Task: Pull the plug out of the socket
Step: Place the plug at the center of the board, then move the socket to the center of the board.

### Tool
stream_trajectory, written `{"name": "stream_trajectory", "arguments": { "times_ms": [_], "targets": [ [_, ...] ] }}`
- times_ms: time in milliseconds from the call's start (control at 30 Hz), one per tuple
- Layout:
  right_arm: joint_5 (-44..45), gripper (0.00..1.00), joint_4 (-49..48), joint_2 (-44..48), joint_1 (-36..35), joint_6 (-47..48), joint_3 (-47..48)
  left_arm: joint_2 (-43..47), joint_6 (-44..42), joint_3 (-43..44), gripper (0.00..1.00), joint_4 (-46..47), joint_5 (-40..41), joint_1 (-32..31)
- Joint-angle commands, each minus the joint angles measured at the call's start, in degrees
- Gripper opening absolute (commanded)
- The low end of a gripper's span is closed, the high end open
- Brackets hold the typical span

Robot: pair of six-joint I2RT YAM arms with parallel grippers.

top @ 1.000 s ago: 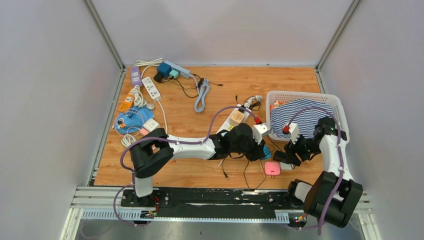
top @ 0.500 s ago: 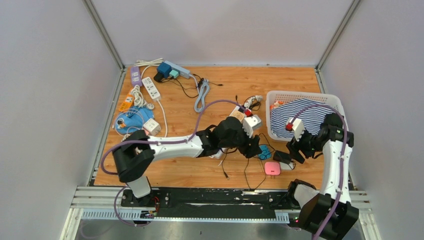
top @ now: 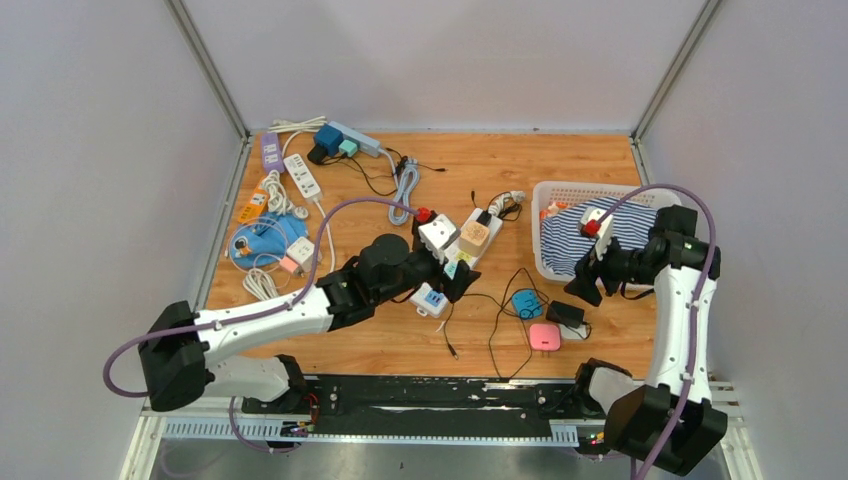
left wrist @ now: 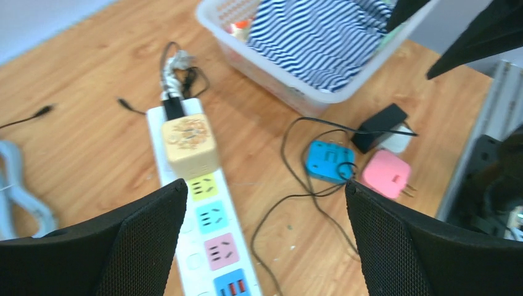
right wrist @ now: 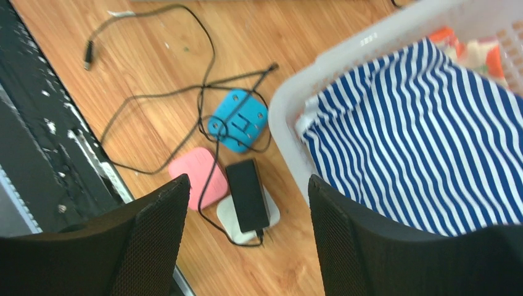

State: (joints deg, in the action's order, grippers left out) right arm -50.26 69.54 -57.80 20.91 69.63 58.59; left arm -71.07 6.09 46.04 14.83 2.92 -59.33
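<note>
Wooden table (top: 560,170), seen from above, bears a white power strip (top: 432,298) with a beige cube plug (top: 474,233) seated in it; the left gripper (top: 455,280) hovers over the strip and the right gripper (top: 588,278) hangs beside a basket (top: 600,186). From the left wrist, both fingers (left wrist: 123,246) stand wide apart, nothing between them, above the sockets, the plug just ahead. From the right wrist, the fingers (right wrist: 148,240) are apart and empty above a pink adapter (right wrist: 191,176) and a black charger (right wrist: 247,194).
</note>
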Motion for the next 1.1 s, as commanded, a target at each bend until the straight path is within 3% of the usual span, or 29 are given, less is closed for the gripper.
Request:
{"name": "stream_trajectory", "arguments": {
  "times_ms": [0,200,367,467,733,900,1067],
  "targets": [
    [-7.0,0.72,-0.1,-1.9,-5.5,-6.8,3.5,4.0,-5.1,-2.3,1.00,0.2,10.2,0.2],
    [-5.9,0.72,-8.4,-3.2,-17.4,-17.5,7.6,6.0,-8.4,-2.3,1.00,0.1,13.9,0.2],
    [-10.6,0.72,-10.0,-5.3,-23.7,-19.2,11.2,8.1,-10.7,0.4,1.00,0.2,14.4,0.2],
    [-13.5,0.72,-9.8,-5.5,-23.9,-17.5,11.2,8.2,-12.8,2.5,1.00,0.1,13.2,0.2],
    [-4.7,0.73,-12.4,-3.1,-24.0,-15.4,7.4,6.4,-19.0,8.0,1.00,0.0,12.0,0.2],
    [-1.3,0.73,-13.6,-4.3,-24.0,-15.5,5.9,4.4,-21.6,5.5,1.00,-0.9,17.4,0.2],
    [0.3,0.73,-14.0,-7.9,-23.9,-16.0,6.0,1.8,-21.5,6.1,1.00,-8.5,22.0,0.2]
  ]
}}
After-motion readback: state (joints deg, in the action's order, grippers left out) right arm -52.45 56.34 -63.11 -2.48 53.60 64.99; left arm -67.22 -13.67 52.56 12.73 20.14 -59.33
